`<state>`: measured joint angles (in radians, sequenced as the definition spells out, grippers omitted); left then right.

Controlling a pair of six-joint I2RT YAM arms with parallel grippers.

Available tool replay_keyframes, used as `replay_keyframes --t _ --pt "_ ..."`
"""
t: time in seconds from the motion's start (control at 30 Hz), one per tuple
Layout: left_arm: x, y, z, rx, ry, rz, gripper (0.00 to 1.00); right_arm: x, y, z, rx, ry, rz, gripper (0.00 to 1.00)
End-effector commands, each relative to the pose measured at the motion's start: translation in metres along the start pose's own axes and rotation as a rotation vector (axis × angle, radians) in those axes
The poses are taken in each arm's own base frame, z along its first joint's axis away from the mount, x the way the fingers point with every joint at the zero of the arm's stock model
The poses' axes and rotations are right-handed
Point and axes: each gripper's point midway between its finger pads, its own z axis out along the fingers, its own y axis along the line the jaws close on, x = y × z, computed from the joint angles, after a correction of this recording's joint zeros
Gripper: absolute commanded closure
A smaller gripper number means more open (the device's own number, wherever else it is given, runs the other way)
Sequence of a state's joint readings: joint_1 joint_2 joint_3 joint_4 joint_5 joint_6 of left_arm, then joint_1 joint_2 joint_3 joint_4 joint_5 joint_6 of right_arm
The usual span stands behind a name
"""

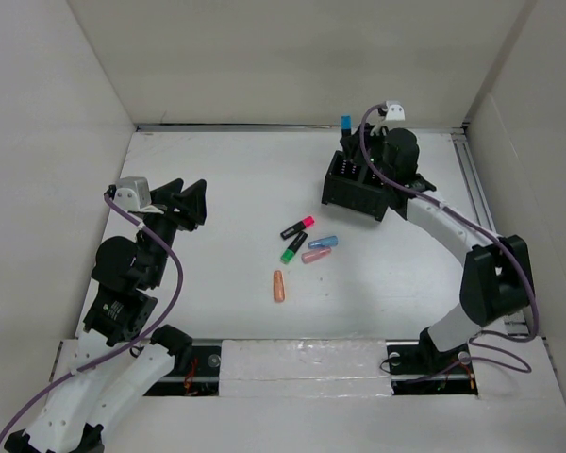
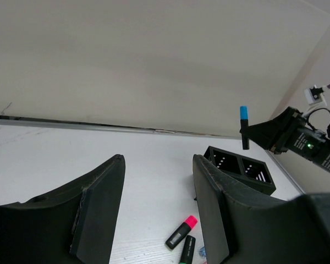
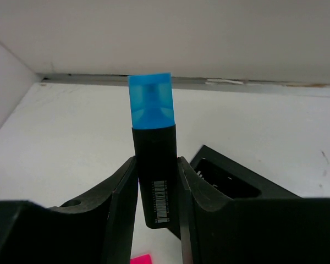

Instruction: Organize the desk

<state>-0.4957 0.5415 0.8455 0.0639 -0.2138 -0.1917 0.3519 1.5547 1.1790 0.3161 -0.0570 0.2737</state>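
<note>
Here, the right jaws clamp a blue-capped marker [image 3: 154, 165] upright just above the black box [image 1: 344, 193]; the left jaws stand released, empty, well left of it over the worktop [image 1: 226, 189].

text: none legible | blue-capped highlighter [image 3: 154, 181]: barcode label, print too small to read

White desk [image 1: 217, 189], black organizer [image 1: 345, 186], loose highlighters [image 1: 296, 227]

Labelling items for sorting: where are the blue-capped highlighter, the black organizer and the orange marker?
blue-capped highlighter [image 3: 154, 159]: right wrist view, black barrel below the cap.
black organizer [image 1: 347, 195]: top view, its near wall.
orange marker [image 1: 279, 286]: top view, mid-body.
</note>
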Motion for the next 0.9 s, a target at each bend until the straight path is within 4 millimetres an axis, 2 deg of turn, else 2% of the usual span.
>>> replay_keyframes --t 0.0,0.23,0.27,0.37,0.4,0.47,0.67,0.73,0.77,0.87 --pt "-0.014 -0.006 0.0 0.025 -0.053 -0.014 0.51 -0.014 -0.027 0.009 0.1 -0.075 0.035 0.98" --pt "-0.015 -0.005 0.0 0.023 -0.057 -0.013 0.51 0.015 -0.051 0.029 0.184 -0.025 0.016 0.97" --pt "-0.014 -0.005 0.0 0.024 -0.055 -0.011 0.51 0.027 -0.057 0.033 0.202 0.002 0.011 0.97" --pt "-0.013 -0.004 0.001 0.017 -0.051 -0.011 0.51 0.035 -0.061 0.035 0.214 0.012 0.011 0.96" --pt "-0.014 -0.005 0.0 0.019 -0.052 -0.01 0.51 0.039 -0.057 0.036 0.208 0.015 0.01 0.95" --pt "-0.015 -0.005 0.0 0.021 -0.056 -0.01 0.52 0.043 -0.055 0.036 0.218 0.02 0.001 0.86" --pt "-0.017 -0.006 -0.002 0.03 -0.06 -0.013 0.52 0.055 -0.052 0.033 0.241 0.033 -0.011 0.71" --pt "-0.016 -0.005 -0.002 0.025 -0.06 -0.012 0.52 0.062 -0.055 0.031 0.254 0.044 -0.008 0.63" --pt "-0.016 -0.005 -0.001 0.025 -0.058 -0.012 0.52 0.066 -0.051 0.031 0.245 0.051 -0.008 0.61" --pt "-0.016 -0.007 -0.002 0.035 -0.059 -0.014 0.52 0.073 -0.056 0.032 0.268 0.078 -0.01 0.57"
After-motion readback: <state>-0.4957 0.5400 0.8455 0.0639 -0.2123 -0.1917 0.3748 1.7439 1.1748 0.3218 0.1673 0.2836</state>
